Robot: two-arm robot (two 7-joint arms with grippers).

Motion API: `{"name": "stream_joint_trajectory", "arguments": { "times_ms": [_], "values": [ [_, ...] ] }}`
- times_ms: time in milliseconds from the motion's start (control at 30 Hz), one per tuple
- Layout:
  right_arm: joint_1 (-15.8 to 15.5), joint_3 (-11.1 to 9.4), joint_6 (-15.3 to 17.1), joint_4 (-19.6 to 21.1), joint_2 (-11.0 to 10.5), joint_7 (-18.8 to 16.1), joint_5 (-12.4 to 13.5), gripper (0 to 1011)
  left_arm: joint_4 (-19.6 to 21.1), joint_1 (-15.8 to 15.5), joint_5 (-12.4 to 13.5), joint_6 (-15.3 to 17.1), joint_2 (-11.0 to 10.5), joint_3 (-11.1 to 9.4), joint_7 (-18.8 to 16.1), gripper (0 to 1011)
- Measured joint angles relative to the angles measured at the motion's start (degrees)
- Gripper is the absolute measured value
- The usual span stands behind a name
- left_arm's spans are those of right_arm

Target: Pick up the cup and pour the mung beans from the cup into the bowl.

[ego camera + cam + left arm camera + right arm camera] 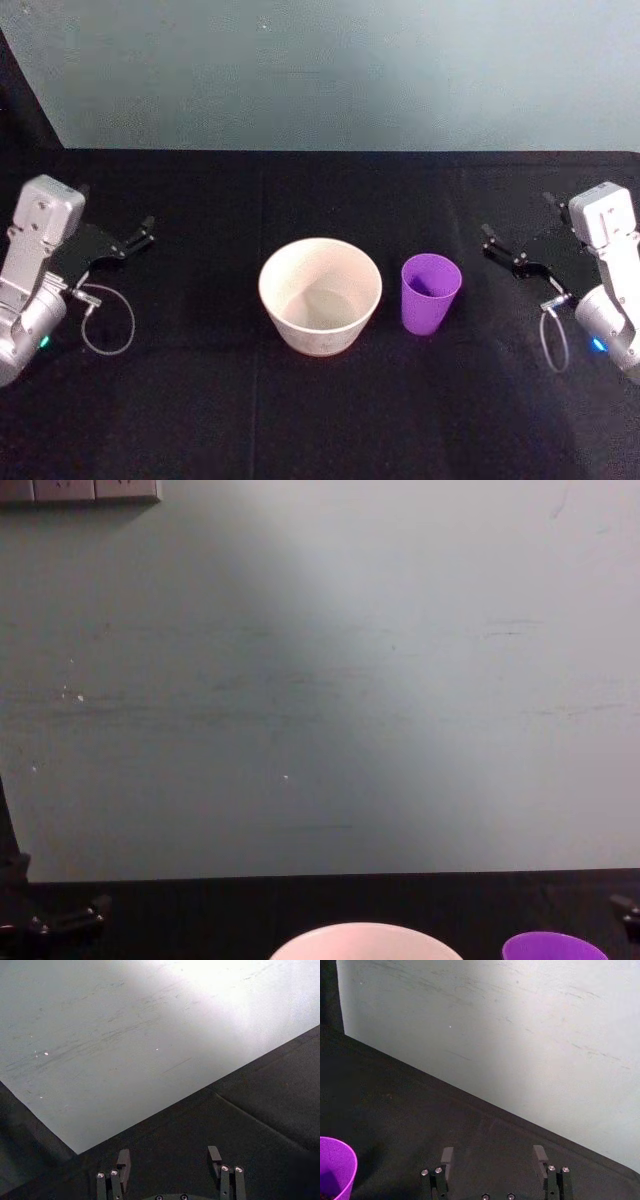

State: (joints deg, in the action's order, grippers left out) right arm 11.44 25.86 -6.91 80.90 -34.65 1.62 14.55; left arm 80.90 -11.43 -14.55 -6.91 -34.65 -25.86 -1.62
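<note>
Bowl (320,335): nearest us, mid-table, upright, pale rim, looks empty.
Cup (431,293): purple, upright, just right of bowl, not touching it; we can't make out the beans inside.
Right gripper (489,241): well right of bowl, beyond cup, fingers spread wide, holding nothing.
Left gripper (143,232): well left of bowl, likewise wide, idle.
Step, as we judge it: right arm goes for the cup. We'd grip mid-wall, keep it level, lift above bowl rim, then tip slowly over bowl's centre.
Surface: table (200,420) w/ black cloth.
Room: pale grey-green wall (320,70) behind bowl; sockets (80,490) high on it.
</note>
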Motion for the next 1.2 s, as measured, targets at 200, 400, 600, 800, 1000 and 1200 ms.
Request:
{"name": "stream_joint_trajectory", "arguments": {
  "times_ms": [200,400,600,800,1000,1200],
  "values": [
    [0.0,0.0,0.0,0.0,0.0,0.0,0.0,1003,0.0,0.0,0.0,0.0,0.0,0.0,0.0,1000],
    [0.0,0.0,0.0,0.0,0.0,0.0,0.0,1003,0.0,0.0,0.0,0.0,0.0,0.0,0.0,1000],
    [0.0,0.0,0.0,0.0,0.0,0.0,0.0,1003,0.0,0.0,0.0,0.0,0.0,0.0,0.0,1000],
    [0.0,0.0,0.0,0.0,0.0,0.0,0.0,1003,0.0,0.0,0.0,0.0,0.0,0.0,0.0,1000],
    [0.0,0.0,0.0,0.0,0.0,0.0,0.0,1003,0.0,0.0,0.0,0.0,0.0,0.0,0.0,1000],
    [0.0,0.0,0.0,0.0,0.0,0.0,0.0,1003,0.0,0.0,0.0,0.0,0.0,0.0,0.0,1000]
  ]
}}
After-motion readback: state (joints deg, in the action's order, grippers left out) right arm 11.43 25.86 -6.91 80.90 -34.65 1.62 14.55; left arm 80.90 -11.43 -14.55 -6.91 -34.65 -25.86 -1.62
